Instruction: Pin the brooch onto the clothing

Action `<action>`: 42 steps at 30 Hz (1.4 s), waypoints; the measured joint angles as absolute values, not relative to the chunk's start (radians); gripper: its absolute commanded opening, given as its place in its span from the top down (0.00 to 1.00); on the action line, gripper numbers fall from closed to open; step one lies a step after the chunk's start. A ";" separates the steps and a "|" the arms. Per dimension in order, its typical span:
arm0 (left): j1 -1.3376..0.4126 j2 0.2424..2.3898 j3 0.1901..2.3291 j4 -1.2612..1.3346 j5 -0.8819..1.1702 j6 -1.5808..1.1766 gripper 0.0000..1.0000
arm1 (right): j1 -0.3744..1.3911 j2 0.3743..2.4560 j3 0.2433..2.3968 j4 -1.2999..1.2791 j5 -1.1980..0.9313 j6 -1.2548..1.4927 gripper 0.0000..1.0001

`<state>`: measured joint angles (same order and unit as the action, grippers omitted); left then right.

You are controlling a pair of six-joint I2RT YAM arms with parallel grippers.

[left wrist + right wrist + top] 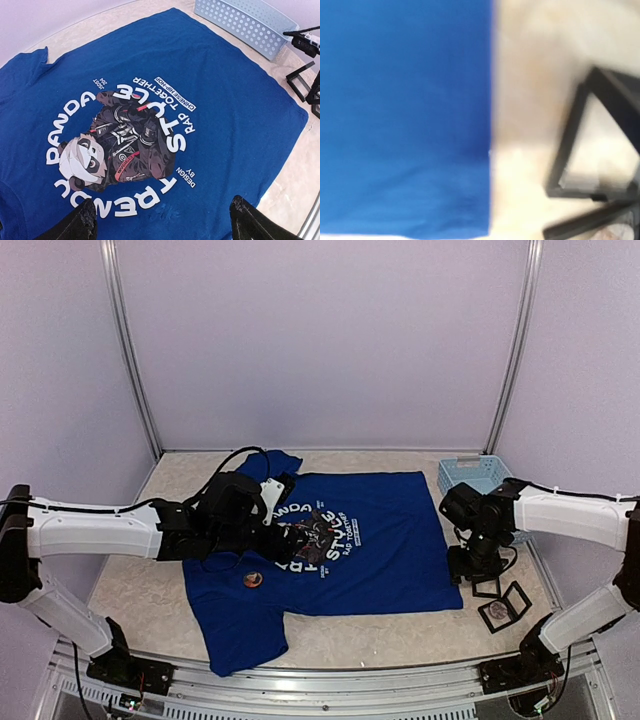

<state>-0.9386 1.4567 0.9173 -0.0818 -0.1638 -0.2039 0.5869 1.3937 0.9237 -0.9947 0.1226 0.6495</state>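
1. Pale lilac walls close in a beige, speckled table (130,590).
2. The clothing (400,550), a royal-blue T-shirt, lies flat in the middle of the top view with its panda print facing up.
3. A small round brooch (253,580) sits on the shirt, lower left of the print.
4. The left gripper (162,222) hangs over the print's lettering, its fingers (80,225) spread wide and empty.
5. The right gripper (468,562) is at the shirt's right edge beside black frames (505,605). Its wrist view is blurred, so its finger spread cannot be told.
6. A light-blue basket (470,475) stands at the upper right.
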 measured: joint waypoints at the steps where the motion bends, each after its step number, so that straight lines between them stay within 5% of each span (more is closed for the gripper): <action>1: -0.942 1.456 0.914 -0.077 -0.165 -0.206 0.13 | 0.587 1.386 0.899 -0.994 0.132 0.688 0.40; 14: -1.023 1.367 0.887 -0.060 -0.236 -0.185 0.11 | 0.587 1.503 0.848 -1.052 0.315 1.188 0.36; 32: -1.067 1.334 0.880 -0.047 -0.284 -0.144 0.10 | 0.584 1.308 0.682 -1.123 0.331 1.712 0.29; 42: -1.077 1.334 0.880 -0.047 -0.300 -0.130 0.09 | 0.525 1.226 0.558 -0.994 0.288 1.763 0.38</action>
